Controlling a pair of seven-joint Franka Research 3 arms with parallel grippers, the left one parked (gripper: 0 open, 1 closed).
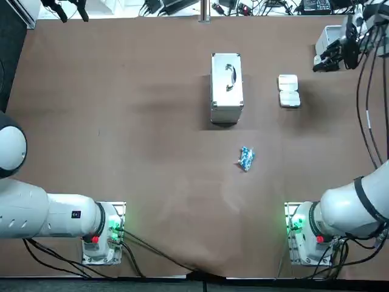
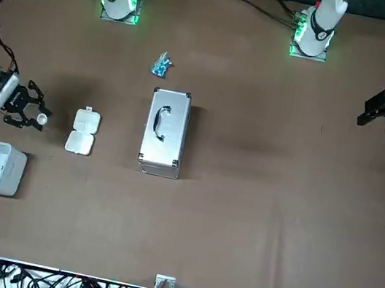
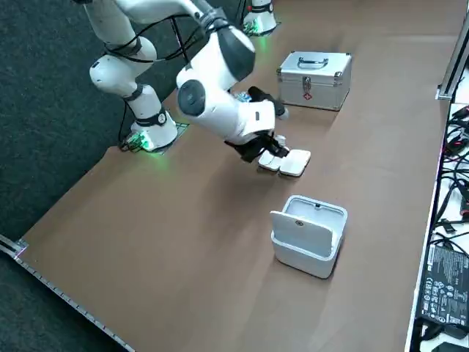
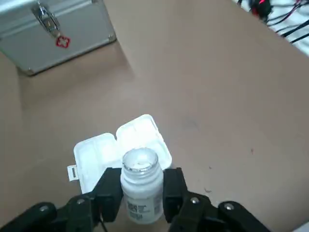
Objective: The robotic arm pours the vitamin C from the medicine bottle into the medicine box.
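Going from left to right across the top view, one of each thing is resting on the brown table [image 1: 121,91].

- **Silver case:** A single silver case [image 1: 227,88] is lying flat near the middle with its handle facing up. The wrist view is showing a red cross on its side.
- **Blue packet:** Just right of the case and closer to the robot's bases, one small blue packet [image 1: 245,159] is lying alone, apart from everything else.
- **Medicine box:** The one white medicine box [image 1: 289,90] is lying open, clear of the case. Its two halves are spreading flat and touching along the hinge.
- **Right claw:** Further right, toward the table's far corner, the right claw [image 1: 324,63] is hanging over the table. It is near the medicine box, on the side away from the case.
- **Medicine bottle:** The claw is gripping the one white medicine bottle [image 4: 141,200]. Its two black fingers [image 4: 174,188] are pressing on opposite sides of the labelled body, parted only as wide as the bottle. The bottle's neck is sticking out past the fingertips. In the wrist view the open medicine box is lying just beyond it. I cannot tell whether the bottle's mouth is capped, or how far the bottle is tilting.
- **White container:** Right beside the claw, at the far right corner, a single white container [image 1: 325,36] is standing. The side view is showing its top open and a flap raised.
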